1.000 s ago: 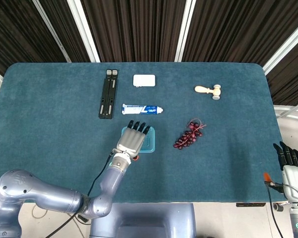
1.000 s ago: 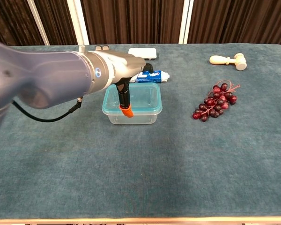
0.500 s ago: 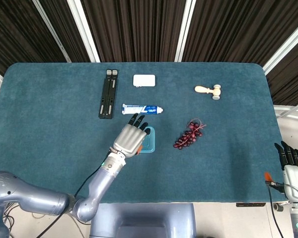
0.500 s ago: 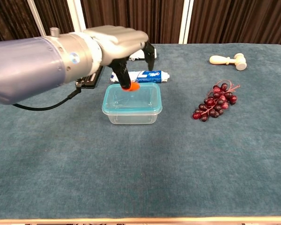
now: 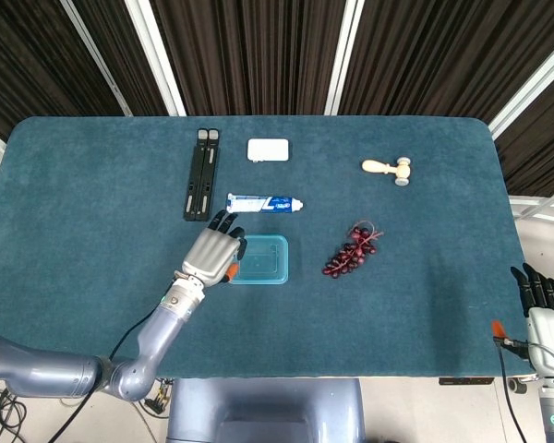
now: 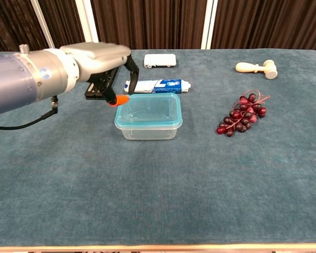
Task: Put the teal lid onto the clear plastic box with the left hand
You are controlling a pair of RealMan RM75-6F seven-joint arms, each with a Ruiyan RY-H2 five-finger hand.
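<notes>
The clear plastic box (image 6: 148,120) stands near the table's middle with the teal lid (image 6: 149,110) lying on top of it; in the head view the teal lid (image 5: 261,259) hides the box. My left hand (image 5: 210,255) hovers just left of the box, fingers half closed, holding nothing. In the chest view the left hand (image 6: 102,62) is raised above the box's left end, an orange-tipped finger near the lid's corner. My right hand (image 5: 539,297) hangs off the table's right edge, fingers apart and empty.
A toothpaste tube (image 5: 264,203) lies just behind the box. A grape bunch (image 5: 350,253) is to its right, a black bar (image 5: 201,174) and a white case (image 5: 268,149) further back, a wooden mallet (image 5: 389,168) at the back right.
My left hand has lifted off the lid and drawn back to the left, off the box. The lid stays on the box. The right hand has not moved.
</notes>
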